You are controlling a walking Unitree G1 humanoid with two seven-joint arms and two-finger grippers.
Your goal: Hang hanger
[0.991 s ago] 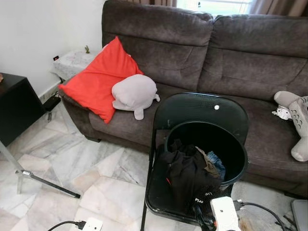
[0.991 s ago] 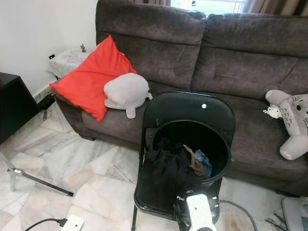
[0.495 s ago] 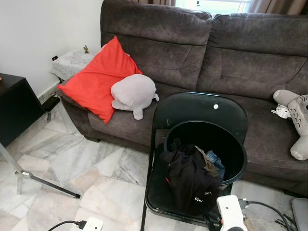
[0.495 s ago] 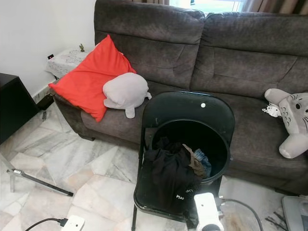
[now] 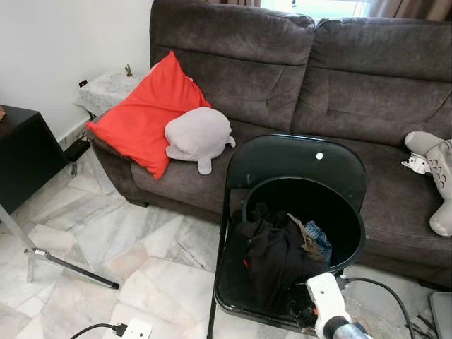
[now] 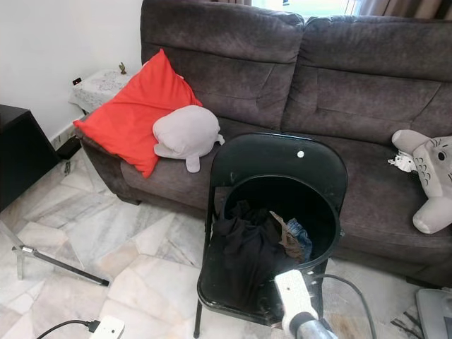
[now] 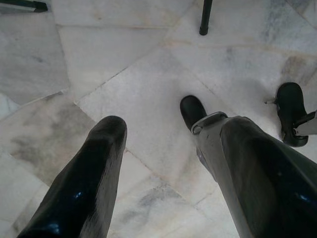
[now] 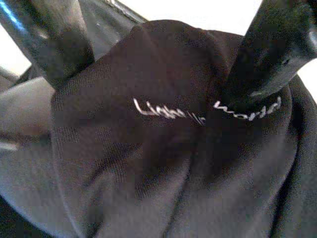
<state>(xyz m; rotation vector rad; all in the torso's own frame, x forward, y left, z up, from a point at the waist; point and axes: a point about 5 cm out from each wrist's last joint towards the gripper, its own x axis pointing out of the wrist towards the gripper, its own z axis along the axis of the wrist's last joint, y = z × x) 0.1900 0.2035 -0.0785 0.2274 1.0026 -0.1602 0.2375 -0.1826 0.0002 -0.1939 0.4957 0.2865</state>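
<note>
A black bin [image 5: 351,224] stands on a black folding chair [image 5: 296,159] in front of the sofa and holds several clothes. A black garment [image 5: 272,258] with white lettering [image 8: 168,111] hangs over the bin's near rim onto the seat. My right gripper [image 8: 158,74] is open, its two black fingers [image 8: 270,54] straddling a fold of that garment and touching the cloth. Its white wrist [image 5: 323,302] shows at the chair's front right edge. My left gripper [image 7: 166,124] hangs open over the marble floor with nothing between its fingers.
A dark sofa [image 5: 353,85] carries a red cushion [image 5: 145,113], a grey plush [image 5: 198,135] and another plush [image 5: 434,169] at the right. A metal stand leg [image 5: 63,265] and cables [image 5: 385,293] lie on the floor. A black cabinet [image 5: 21,152] stands at left.
My right wrist has shifted a little left and forward over the draped garment, now covering the white lettering that showed in the eye views. The camera has moved slightly.
</note>
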